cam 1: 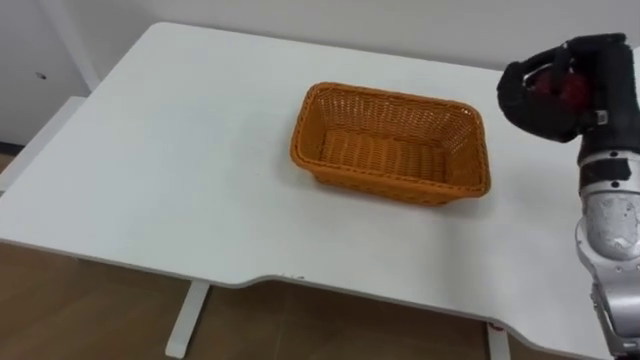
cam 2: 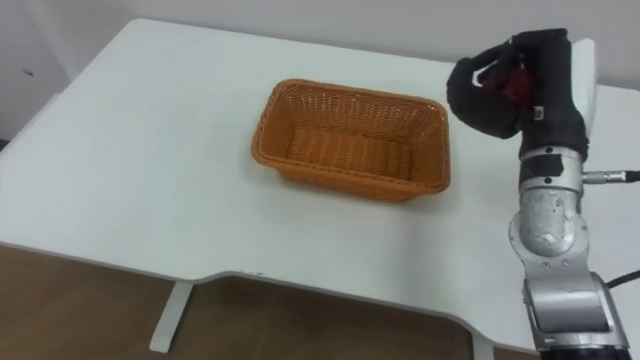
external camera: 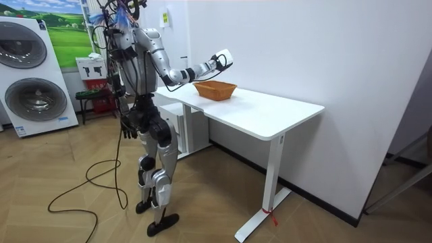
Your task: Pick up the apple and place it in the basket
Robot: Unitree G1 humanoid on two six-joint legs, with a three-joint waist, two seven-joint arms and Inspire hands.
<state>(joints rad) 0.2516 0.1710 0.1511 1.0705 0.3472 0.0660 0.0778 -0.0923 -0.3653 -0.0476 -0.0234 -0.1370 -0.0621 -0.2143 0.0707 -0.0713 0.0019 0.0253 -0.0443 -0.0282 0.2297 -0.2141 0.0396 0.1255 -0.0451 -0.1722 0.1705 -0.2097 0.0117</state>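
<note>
Dark fingers point(cam 1: 517, 88) curled tight round a small red round apple point(cam 1: 568, 90); red shows between them and the thumb. Apple is in the right hand point(cam 1: 545, 118), clear of the surface. The hand is held up in the air, palm turned toward the basket, silver forearm coming up from lower right.

Just left of the hand and lower: orange woven wicker rectangular basket point(cam 1: 385, 182), sitting flat on the white tabletop point(cam 1: 180, 160), nothing inside it. Apple is beside the basket's right end, not over its opening as far as the eye views show.

Room view: robot stands upright at the table's end on the room view's left, right arm stretched out over the tabletop, hand above the basket's level. Left hand point(external camera: 126, 129) hangs down by the hip, idle. White front-loading washing machine point(external camera: 34, 77) behind the robot, wood-look floor point(external camera: 81, 223) underfoot.
</note>
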